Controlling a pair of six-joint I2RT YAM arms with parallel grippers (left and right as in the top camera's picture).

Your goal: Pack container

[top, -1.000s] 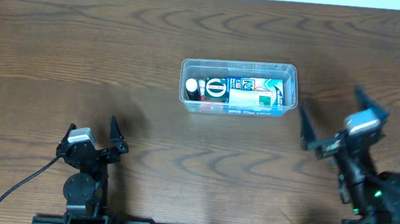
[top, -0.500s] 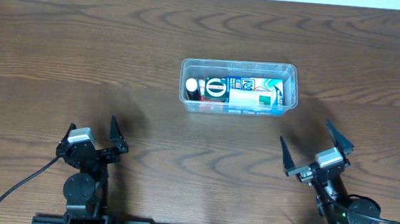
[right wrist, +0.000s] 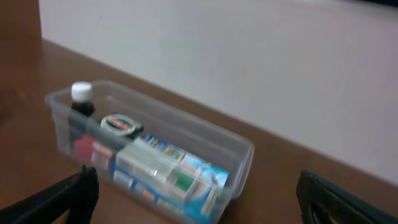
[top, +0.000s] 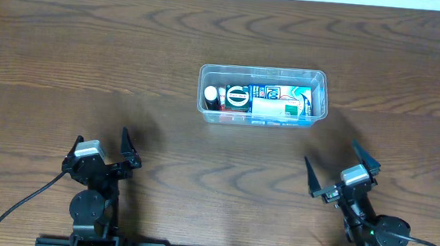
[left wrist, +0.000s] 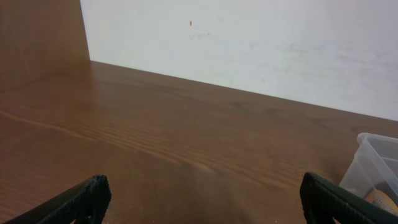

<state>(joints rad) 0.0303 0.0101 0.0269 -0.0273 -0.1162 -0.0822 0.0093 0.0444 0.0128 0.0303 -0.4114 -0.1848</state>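
Lying crosswise on the surface, the container (top: 263, 70) sits forward-left of the nearer right hand (top: 330, 151); left hand (top: 102, 136) farther, both wide open, empty.

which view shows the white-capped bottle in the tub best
The right wrist view: the bottle stands upright at one end of the container, cap and dark body seen side-on, though blurred. Overhead shows it only from above, mostly cap. The left wrist view catches a container corner, no bottle.
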